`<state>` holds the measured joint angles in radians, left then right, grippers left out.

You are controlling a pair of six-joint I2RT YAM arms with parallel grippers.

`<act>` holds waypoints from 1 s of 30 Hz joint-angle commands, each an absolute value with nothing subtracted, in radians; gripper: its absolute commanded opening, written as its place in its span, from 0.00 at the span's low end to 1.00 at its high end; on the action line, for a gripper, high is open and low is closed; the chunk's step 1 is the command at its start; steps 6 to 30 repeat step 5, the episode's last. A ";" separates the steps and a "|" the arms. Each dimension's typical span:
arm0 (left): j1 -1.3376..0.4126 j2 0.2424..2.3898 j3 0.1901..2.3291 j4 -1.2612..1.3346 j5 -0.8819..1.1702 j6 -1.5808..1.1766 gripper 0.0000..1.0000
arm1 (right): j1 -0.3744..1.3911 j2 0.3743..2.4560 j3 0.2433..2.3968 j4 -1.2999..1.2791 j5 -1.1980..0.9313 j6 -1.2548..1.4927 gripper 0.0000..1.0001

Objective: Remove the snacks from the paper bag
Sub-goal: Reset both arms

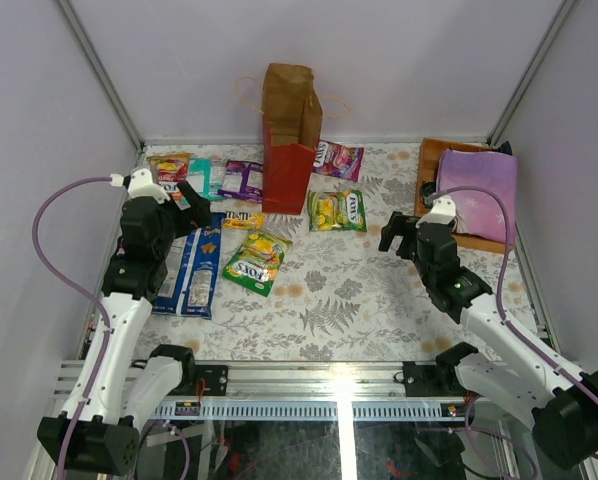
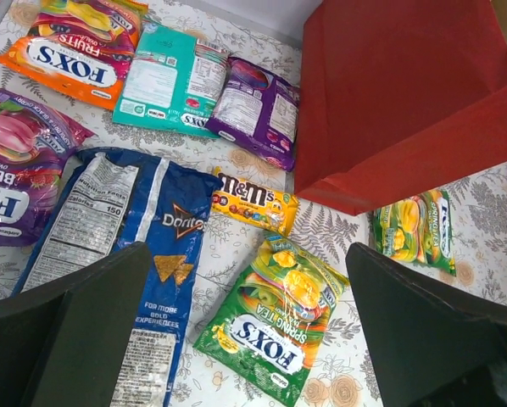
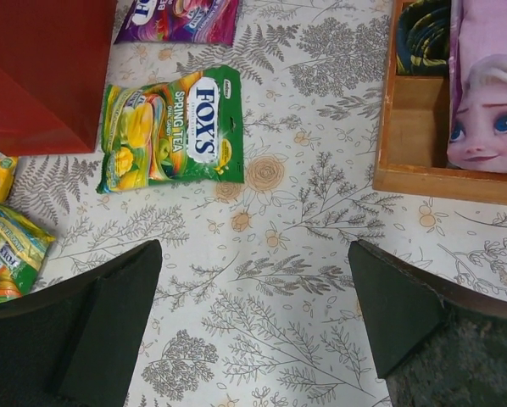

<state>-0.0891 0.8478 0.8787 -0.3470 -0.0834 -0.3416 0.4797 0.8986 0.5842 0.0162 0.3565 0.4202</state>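
Observation:
The paper bag stands upright at the back middle, brown above and red below; its red side fills the upper right of the left wrist view. Snacks lie on the table around it: an orange FOX'S packet, a teal pack, a purple pack, a blue Doritos pack, an M&M's packet and green FOX'S packets. My left gripper is open and empty above the left snacks. My right gripper is open and empty over bare table right of the bag.
A wooden tray at the back right holds a lilac bag. A purple FOX'S packet lies just right of the paper bag. White walls close in the back and sides.

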 commanded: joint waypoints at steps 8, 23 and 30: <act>-0.081 0.843 0.868 -0.276 -0.116 -0.330 1.00 | 0.480 0.881 0.599 0.117 0.379 0.433 0.99; -0.081 0.843 0.868 -0.276 -0.116 -0.330 1.00 | 0.480 0.881 0.599 0.117 0.379 0.433 0.99; -0.081 0.843 0.868 -0.276 -0.116 -0.330 1.00 | 0.480 0.881 0.599 0.117 0.379 0.433 0.99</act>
